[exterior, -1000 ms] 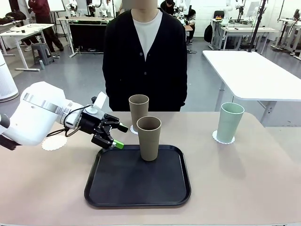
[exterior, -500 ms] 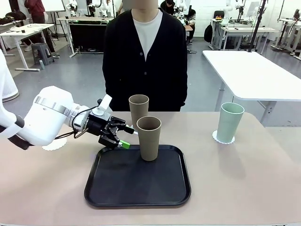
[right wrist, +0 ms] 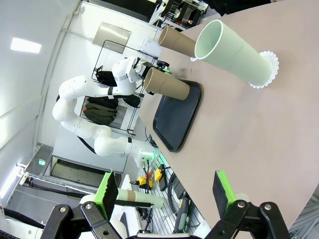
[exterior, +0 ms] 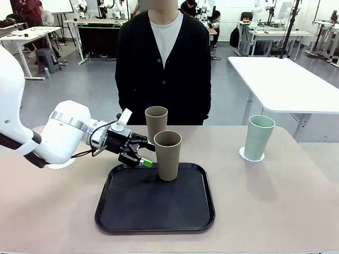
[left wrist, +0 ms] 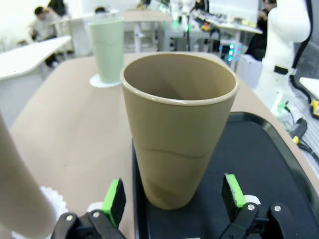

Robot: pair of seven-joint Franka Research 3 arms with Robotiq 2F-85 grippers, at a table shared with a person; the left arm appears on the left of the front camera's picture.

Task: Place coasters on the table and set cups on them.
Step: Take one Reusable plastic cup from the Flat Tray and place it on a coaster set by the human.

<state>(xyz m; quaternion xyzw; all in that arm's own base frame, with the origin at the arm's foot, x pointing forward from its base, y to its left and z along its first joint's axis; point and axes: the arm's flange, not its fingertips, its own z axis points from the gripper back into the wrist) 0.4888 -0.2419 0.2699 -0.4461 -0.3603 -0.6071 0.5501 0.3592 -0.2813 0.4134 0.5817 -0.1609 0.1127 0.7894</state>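
A tan cup point(exterior: 168, 155) stands on the black tray point(exterior: 156, 206). My left gripper point(exterior: 146, 154) is open just left of it. In the left wrist view this cup point(left wrist: 179, 129) rises just ahead of the gap between the green pads point(left wrist: 114, 201), untouched. The second tan cup point(exterior: 156, 125) stands behind on a coaster point(exterior: 150, 145). The mint cup point(exterior: 258, 136) sits on a coaster point(exterior: 251, 156) at the right. A bare coaster point(exterior: 59, 165) peeks out under my left arm. My right gripper point(right wrist: 167, 191) hangs open, far from the mint cup point(right wrist: 234, 50).
A person in a black cardigan point(exterior: 163, 69) stands at the far side of the beige table point(exterior: 275, 201), hands out of sight. A white-topped table point(exterior: 286, 79) stands behind at the right. The tray point(left wrist: 259, 164) takes up the table's middle.
My left gripper has moved to the right, closing in on the tan cup on the tray. The cups have not moved.
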